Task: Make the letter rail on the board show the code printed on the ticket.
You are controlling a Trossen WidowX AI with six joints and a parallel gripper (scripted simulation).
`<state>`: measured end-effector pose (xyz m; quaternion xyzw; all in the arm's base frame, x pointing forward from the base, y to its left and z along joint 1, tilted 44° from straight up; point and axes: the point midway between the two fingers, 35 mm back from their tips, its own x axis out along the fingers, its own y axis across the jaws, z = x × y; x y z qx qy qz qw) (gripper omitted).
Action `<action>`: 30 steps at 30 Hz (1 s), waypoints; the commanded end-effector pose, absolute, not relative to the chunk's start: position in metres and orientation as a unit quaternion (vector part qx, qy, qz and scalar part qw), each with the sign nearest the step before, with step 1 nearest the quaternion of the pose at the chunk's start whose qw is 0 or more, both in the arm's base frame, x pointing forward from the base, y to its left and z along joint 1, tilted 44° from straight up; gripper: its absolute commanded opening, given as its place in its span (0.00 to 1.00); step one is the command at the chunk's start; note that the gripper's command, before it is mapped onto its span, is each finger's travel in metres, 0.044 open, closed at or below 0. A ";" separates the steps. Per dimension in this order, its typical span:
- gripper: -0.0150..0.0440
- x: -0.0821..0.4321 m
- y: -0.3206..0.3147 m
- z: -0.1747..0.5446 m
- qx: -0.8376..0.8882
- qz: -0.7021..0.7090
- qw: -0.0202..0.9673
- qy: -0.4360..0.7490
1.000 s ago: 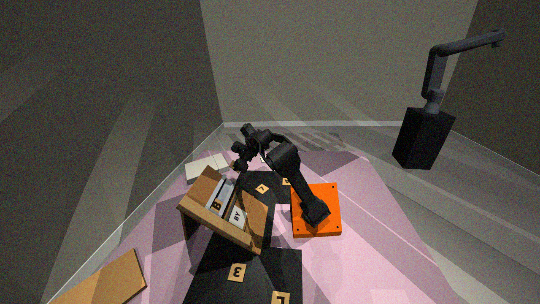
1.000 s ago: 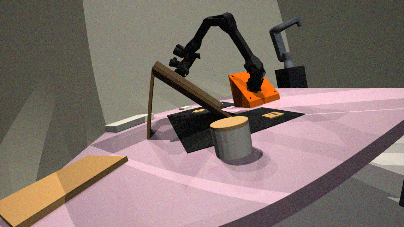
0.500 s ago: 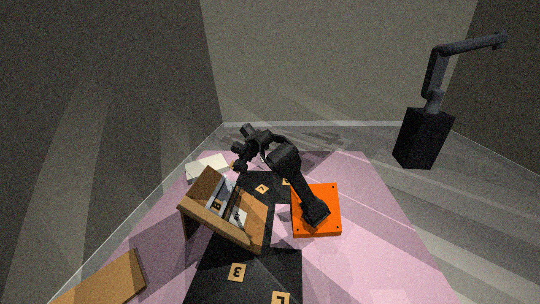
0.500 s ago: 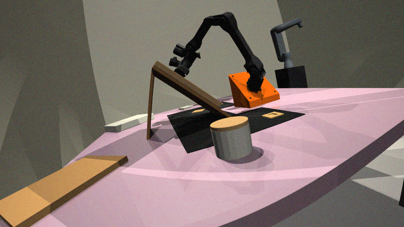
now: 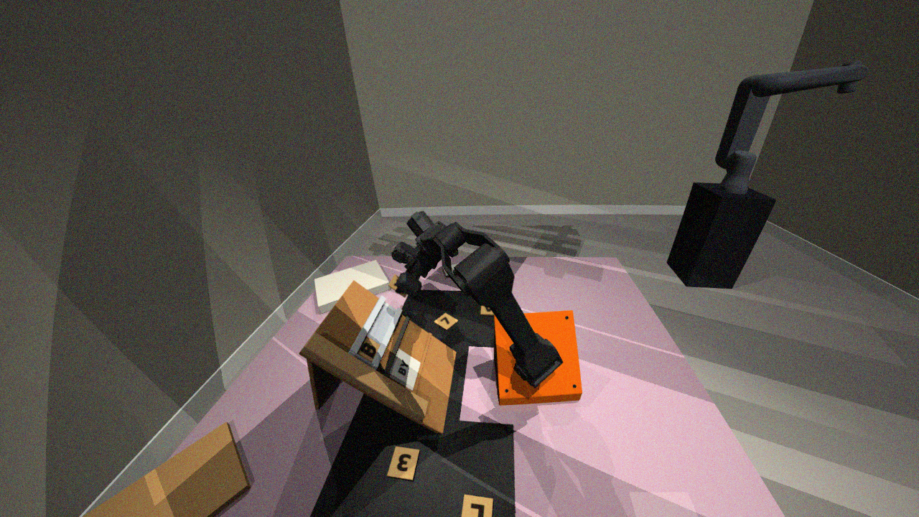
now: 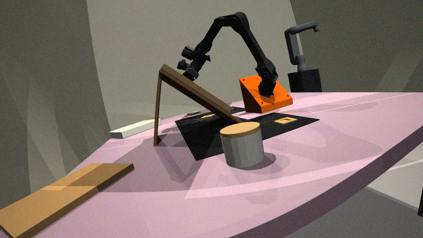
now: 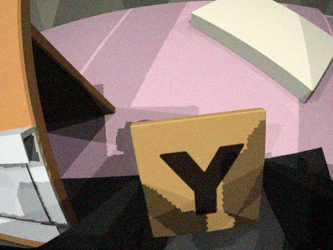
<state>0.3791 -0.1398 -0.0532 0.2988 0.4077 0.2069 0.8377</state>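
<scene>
My gripper (image 5: 400, 286) (image 7: 204, 180) is shut on the Y tile (image 5: 393, 283) (image 7: 205, 132), which is upright to the wrist view. It is in the air beyond the right, open end of the rail (image 5: 387, 321) (image 7: 12, 149), apart from it. The exterior view shows the gripper behind the slanted board (image 6: 195, 96), its fingertips hidden. A B tile (image 5: 368, 349) sits at the rail's left end. The ticket (image 5: 404, 368) reads BY. Loose tiles 3 (image 5: 395, 472), L (image 5: 472, 499) (image 6: 278, 121) and 7 (image 5: 446, 320) lie on the black mat (image 5: 443, 495). Another is partly hidden behind the arm.
A cream block (image 5: 347, 288) (image 7: 260, 38) (image 6: 137, 128) lies behind the board's open-end side. A brown plank (image 5: 192, 469) (image 6: 59, 189) lies beyond its other side. A lidded jar (image 6: 244, 150) stands near the exterior camera. The arm's orange base (image 5: 558, 334) (image 6: 249, 100) stands in front of the board.
</scene>
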 end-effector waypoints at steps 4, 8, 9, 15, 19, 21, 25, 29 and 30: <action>0.25 0.378 -0.135 -0.051 0.302 0.207 0.836 0.409; 0.25 0.377 -0.133 -0.050 0.302 0.208 0.836 0.409; 0.25 0.377 -0.133 -0.050 0.302 0.208 0.836 0.409; 0.25 0.377 -0.131 -0.048 0.302 0.208 0.835 0.409; 0.25 0.377 -0.129 -0.047 0.302 0.208 0.835 0.409; 0.25 0.377 -0.128 -0.046 0.302 0.208 0.835 0.409; 0.25 0.376 -0.127 -0.045 0.303 0.208 0.835 0.409; 0.25 0.376 -0.125 -0.043 0.303 0.208 0.835 0.409; 0.25 0.376 -0.125 -0.043 0.303 0.208 0.835 0.409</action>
